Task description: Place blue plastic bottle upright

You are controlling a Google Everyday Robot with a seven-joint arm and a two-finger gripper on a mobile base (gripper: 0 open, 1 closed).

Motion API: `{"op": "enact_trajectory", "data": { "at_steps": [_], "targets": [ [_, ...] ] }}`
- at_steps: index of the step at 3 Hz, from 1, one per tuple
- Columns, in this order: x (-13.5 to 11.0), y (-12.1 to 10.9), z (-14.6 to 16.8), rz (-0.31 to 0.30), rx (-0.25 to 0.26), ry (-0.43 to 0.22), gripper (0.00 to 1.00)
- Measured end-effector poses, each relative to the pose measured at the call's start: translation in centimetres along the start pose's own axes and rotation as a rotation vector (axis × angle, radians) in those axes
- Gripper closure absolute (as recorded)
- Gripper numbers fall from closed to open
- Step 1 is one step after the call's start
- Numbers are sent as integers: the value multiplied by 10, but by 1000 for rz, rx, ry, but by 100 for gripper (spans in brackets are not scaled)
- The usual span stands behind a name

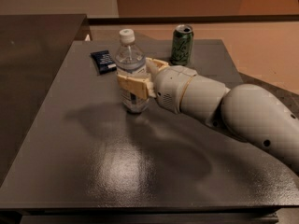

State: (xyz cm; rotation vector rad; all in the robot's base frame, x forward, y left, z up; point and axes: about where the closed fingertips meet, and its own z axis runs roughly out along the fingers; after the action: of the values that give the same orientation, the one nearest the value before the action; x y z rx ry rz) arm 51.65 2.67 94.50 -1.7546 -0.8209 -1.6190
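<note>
**Gripping bottle upright, left of the can**

- The bottle [131, 71] stands upright on the table [93, 167], left of the can [181, 45] and a bit nearer the camera. They are near each other but not touching.
- Its white cap [126, 34] is on top, about level with the can's rim in the frame. The neck and shoulders are clear of the gripper.
- The gripper [135, 74] comes in from the can's side, just in front of the can, and sits at the bottle's label height.
- The fingers [133, 84] are clamped on the bottle, one on each side of the body. The near tan finger crosses the front of the label. The far finger shows behind the bottle on the can side.
- The bottle fills the gap between the fingers, roughly centred, with its lower part showing below the near finger.
- The bottle's base looks level with the table surface. I can't tell whether it bears weight or hangs just above.
- The arm [233, 111] runs from the gripper out to the right, passing in front of the can without touching it.
- A dark blue packet [103, 61] lies flat on the table on the far side of the bottle from the can, apart from both.
</note>
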Motion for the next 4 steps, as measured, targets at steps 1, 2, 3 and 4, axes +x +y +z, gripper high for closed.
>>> {"op": "enact_trajectory", "data": {
  "at_steps": [1,2,3,4],
  "targets": [
    [-7,2,-3,17,0,9,82],
    [-15,1,-6,7,1,22,59],
    [-15,0,-5,13,4,22,35],
    [-15,-2,-4,17,7,22,12]
  ]
}}
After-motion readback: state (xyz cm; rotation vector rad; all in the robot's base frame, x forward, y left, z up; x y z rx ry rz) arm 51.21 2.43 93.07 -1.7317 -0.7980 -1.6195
